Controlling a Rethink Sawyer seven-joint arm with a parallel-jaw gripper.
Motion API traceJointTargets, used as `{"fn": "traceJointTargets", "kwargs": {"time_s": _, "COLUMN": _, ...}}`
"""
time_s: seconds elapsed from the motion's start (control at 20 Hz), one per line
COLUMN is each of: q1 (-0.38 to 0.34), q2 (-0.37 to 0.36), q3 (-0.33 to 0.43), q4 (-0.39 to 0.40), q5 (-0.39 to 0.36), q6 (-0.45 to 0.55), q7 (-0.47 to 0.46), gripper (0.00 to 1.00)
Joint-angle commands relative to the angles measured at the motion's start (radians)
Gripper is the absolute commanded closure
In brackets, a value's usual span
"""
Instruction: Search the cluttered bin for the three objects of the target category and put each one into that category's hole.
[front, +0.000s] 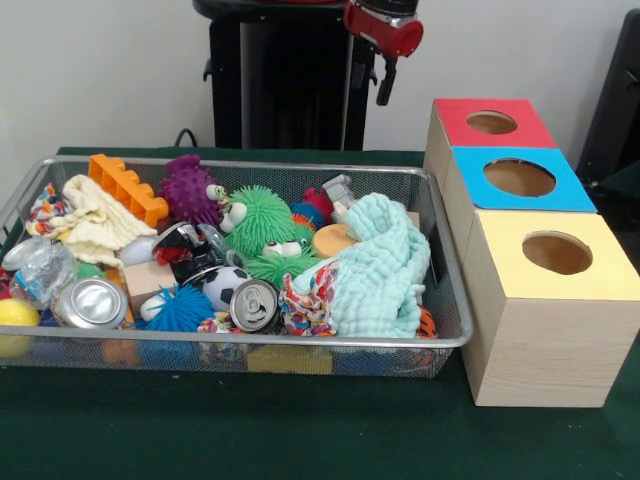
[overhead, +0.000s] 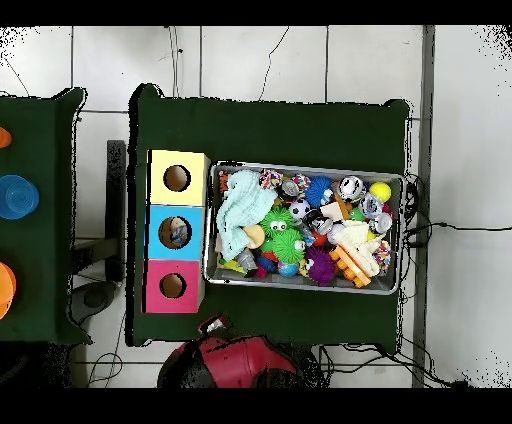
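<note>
The wire-mesh bin (front: 250, 343) is full of toys and cloths; it also shows in the overhead view (overhead: 300, 167). One crumpled see-through bottle (front: 38, 270) lies at the bin's left end, beside a silver can (front: 90, 302). What may be a second clear bottle (front: 337, 192) sticks up behind the mint cloth (front: 375, 265). No other bottle shows. The red-topped box (front: 465, 133) with its hole (front: 492, 122) stands farthest back, right of the bin. My gripper (front: 385, 88) hangs high near the pedestal, away from the bin and empty; it also shows in the overhead view (overhead: 212, 324).
The blue-topped box (front: 570, 195) and yellow-topped box (front: 500, 270) stand in a row in front of the red one. A second can (front: 253, 303), green fuzzy balls (front: 258, 220), a purple spiky toy (front: 190, 190), an orange brick (front: 125, 185) and a cream cloth (front: 95, 225) crowd the bin.
</note>
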Motion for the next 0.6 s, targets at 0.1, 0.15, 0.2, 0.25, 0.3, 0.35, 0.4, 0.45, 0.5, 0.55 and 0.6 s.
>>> {"fn": "traceJointTargets", "kwargs": {"time_s": 0.1, "q1": 0.066, "q2": 0.1, "q3": -0.046, "q4": -0.047, "q5": 0.069, "q6": -0.075, "q7": 0.126, "gripper": 0.0}}
{"fn": "traceJointTargets", "kwargs": {"time_s": 0.15, "q1": 0.065, "q2": 0.102, "q3": -0.045, "q4": -0.047, "q5": 0.074, "q6": -0.077, "q7": 0.122, "gripper": 0.0}}
{"fn": "traceJointTargets", "kwargs": {"time_s": 0.2, "q1": 0.062, "q2": 0.116, "q3": -0.044, "q4": -0.055, "q5": 0.076, "q6": -0.085, "q7": 0.117, "gripper": 0.0}}
{"fn": "traceJointTargets", "kwargs": {"time_s": 0.25, "q1": 0.059, "q2": 0.131, "q3": -0.044, "q4": -0.062, "q5": 0.078, "q6": -0.094, "q7": 0.112, "gripper": 0.0}}
{"fn": "traceJointTargets", "kwargs": {"time_s": 0.3, "q1": 0.027, "q2": 0.175, "q3": -0.025, "q4": -0.085, "q5": 0.077, "q6": -0.115, "q7": 0.095, "gripper": 0.0}}
{"fn": "traceJointTargets", "kwargs": {"time_s": 0.35, "q1": 0.006, "q2": 0.203, "q3": -0.013, "q4": -0.102, "q5": 0.076, "q6": -0.125, "q7": 0.083, "gripper": 0.0}}
{"fn": "traceJointTargets", "kwargs": {"time_s": 0.4, "q1": -0.041, "q2": 0.258, "q3": 0.016, "q4": -0.138, "q5": 0.07, "q6": -0.136, "q7": 0.056, "gripper": 0.0}}
{"fn": "traceJointTargets", "kwargs": {"time_s": 0.45, "q1": -0.063, "q2": 0.285, "q3": 0.028, "q4": -0.16, "q5": 0.068, "q6": -0.138, "q7": 0.041, "gripper": 0.0}}
{"fn": "traceJointTargets", "kwargs": {"time_s": 0.5, "q1": -0.09, "q2": 0.33, "q3": 0.037, "q4": -0.202, "q5": 0.063, "q6": -0.138, "q7": 0.022, "gripper": 0.0}}
{"fn": "traceJointTargets", "kwargs": {"time_s": 0.55, "q1": -0.1, "q2": 0.353, "q3": 0.039, "q4": -0.225, "q5": 0.061, "q6": -0.136, "q7": 0.013, "gripper": 0.0}}
{"fn": "traceJointTargets", "kwargs": {"time_s": 0.6, "q1": -0.114, "q2": 0.387, "q3": 0.037, "q4": -0.265, "q5": 0.059, "q6": -0.129, "q7": 0.002, "gripper": 0.0}}
